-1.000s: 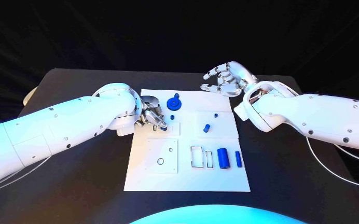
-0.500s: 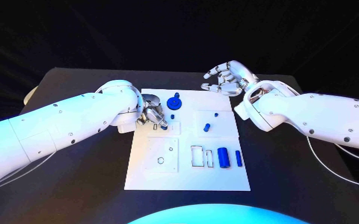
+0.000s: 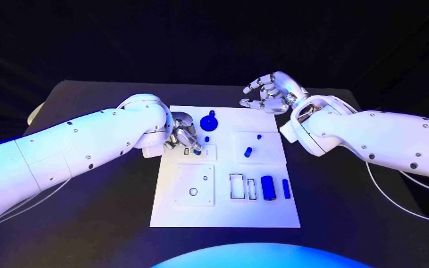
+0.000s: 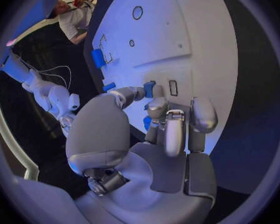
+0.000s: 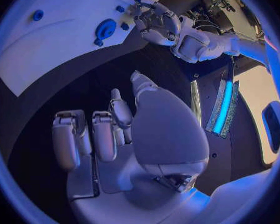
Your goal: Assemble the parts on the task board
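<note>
- Step in hand: my left hand (image 3: 183, 134) pinches a small blue part (image 4: 149, 89) low over the board (image 3: 224, 215), near a slot.
- Next, I judge, careful lining up and a straight press.
- Right hand (image 3: 271, 94) hovers empty, fingers loosely curled, beyond the board's far corner.

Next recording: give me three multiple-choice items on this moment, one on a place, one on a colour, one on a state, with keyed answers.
1. Where is the left hand?
A. over the board's left part, near its far end
B. off the table
C. at the board's near edge

2. What colour is the round gear-like part?
A. red
B. blue
C. green

3. How is the right hand?
A. gripping a cylinder
B. pressed flat on the board
C. raised beyond the board's far right corner, fingers curled, holding nothing

Answers: 1 A, the head view shows it there, fingers at a small blue part. 2 B, it shows blue. 3 C, its wrist view shows empty fingers.
</note>
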Available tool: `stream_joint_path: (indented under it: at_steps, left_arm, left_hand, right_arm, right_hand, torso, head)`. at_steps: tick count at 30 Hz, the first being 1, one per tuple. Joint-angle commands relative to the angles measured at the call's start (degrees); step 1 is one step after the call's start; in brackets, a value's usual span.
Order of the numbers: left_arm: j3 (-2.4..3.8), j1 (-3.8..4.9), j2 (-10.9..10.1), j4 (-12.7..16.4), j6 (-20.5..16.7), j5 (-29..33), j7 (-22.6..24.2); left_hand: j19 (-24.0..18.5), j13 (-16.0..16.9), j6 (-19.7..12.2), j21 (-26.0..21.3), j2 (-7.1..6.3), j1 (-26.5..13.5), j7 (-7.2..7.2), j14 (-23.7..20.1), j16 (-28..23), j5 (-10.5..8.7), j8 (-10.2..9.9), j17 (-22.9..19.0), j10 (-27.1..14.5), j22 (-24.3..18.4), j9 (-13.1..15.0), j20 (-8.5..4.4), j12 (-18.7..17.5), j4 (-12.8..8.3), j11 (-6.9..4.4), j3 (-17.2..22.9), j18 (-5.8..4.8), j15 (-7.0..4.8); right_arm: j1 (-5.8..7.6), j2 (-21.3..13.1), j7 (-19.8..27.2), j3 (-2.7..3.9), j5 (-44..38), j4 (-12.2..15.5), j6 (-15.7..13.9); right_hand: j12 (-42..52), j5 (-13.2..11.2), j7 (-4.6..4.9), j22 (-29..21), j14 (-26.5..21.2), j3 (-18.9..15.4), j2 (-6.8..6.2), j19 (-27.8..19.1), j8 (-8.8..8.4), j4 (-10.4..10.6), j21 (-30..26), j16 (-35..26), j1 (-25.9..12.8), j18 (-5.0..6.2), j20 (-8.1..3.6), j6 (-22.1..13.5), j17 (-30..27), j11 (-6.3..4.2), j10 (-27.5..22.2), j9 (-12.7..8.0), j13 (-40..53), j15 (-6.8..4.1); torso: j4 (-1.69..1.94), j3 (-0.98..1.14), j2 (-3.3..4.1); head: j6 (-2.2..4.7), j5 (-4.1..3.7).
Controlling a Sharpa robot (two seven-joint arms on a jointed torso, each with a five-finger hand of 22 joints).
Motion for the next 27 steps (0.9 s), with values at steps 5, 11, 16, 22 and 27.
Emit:
stream_joint_path:
  at_steps: [5,11,16,22,27]
  left_arm:
    - [-0.43,-0.45,0.55,0.18,1.32,1.11,0.03]
    - [-0.46,-0.46,0.46,0.17,0.54,1.1,0.13]
    - [-0.46,-0.46,0.42,0.19,0.22,1.1,0.2]
    - [-0.47,-0.46,0.3,0.24,-0.02,1.06,0.27]
    - [-0.47,-0.46,0.22,0.2,-0.45,1.04,0.31]
  left_hand:
    - [0.43,1.11,0.69,0.27,0.58,-0.53,-0.57,5.63,0.41,-0.13,0.12,13.62,1.18,0.09,0.37,-0.22,0.9,-11.73,-0.19,10.85,-0.38,-0.56]
    - [0.51,2.13,0.99,0.11,0.56,-1.01,-0.99,5.64,0.41,-0.62,0.33,13.61,2.1,0.06,0.84,-0.44,1.56,-11.31,-0.52,8.76,-0.4,-0.81]
    - [0.51,2.15,0.87,-0.13,0.4,-1.66,-1.26,5.62,0.37,-0.98,0.28,13.54,2.26,-0.11,1.14,-0.58,1.42,-10.51,-0.67,6.66,-0.41,-0.96]
    - [0.65,2.41,1.0,-0.39,0.28,-3.04,-1.61,5.62,0.37,-1.2,0.0,13.55,2.36,-0.2,1.34,-0.77,1.4,-8.45,-0.92,3.59,-0.44,-1.15]
    - [0.68,2.38,1.11,-0.45,0.14,-3.34,-1.69,5.62,0.37,-1.36,-0.11,13.54,2.32,-0.23,1.34,-0.82,1.33,-7.94,-0.98,2.8,-0.44,-1.2]
  right_arm:
    - [-0.03,-0.06,0.4,0.01,-0.16,0.05,0.45]
    - [-0.03,-0.09,0.41,0.01,-0.16,0.06,0.43]
    - [-0.03,-0.1,0.42,0.01,-0.16,0.06,0.42]
    - [-0.03,-0.11,0.41,0.01,-0.16,0.04,0.42]
    - [-0.03,-0.09,0.44,0.01,-0.16,0.02,0.34]
  right_hand:
    - [-0.23,0.01,-0.01,13.63,4.62,-0.26,-0.06,4.71,-0.16,-0.03,-0.31,-0.35,-0.4,-0.1,0.17,-0.36,9.94,-0.09,-0.05,-0.09,-0.09,0.13]
    - [-0.23,0.01,-0.01,13.63,4.62,-0.26,-0.06,4.71,-0.16,-0.03,-0.31,-0.35,-0.4,-0.1,0.17,-0.36,9.94,-0.09,-0.05,-0.09,-0.09,0.13]
    - [-0.26,0.02,-0.01,13.61,4.61,-0.28,-0.05,4.69,-0.16,-0.01,-0.34,-0.38,-0.46,-0.09,0.16,-0.36,9.92,-0.09,-0.06,-0.1,-0.12,0.13]
    - [-0.26,0.02,-0.01,13.61,4.61,-0.28,-0.05,4.69,-0.16,-0.01,-0.34,-0.38,-0.46,-0.09,0.16,-0.36,9.92,-0.09,-0.06,-0.1,-0.12,0.13]
    - [-0.26,0.02,-0.01,13.61,4.61,-0.28,-0.05,4.69,-0.16,-0.01,-0.34,-0.38,-0.46,-0.09,0.16,-0.36,9.92,-0.09,-0.06,-0.1,-0.12,0.13]
  torso:
    - [0.04,-0.06,-0.05]
    - [0.05,-0.06,-0.05]
    - [0.05,-0.07,-0.04]
    - [0.05,-0.07,-0.07]
    - [0.05,-0.06,-0.05]
  head:
    - [-0.15,-0.07]
    - [-0.14,-0.18]
    - [-0.13,-0.19]
    - [-0.18,-0.21]
    - [-0.17,-0.22]
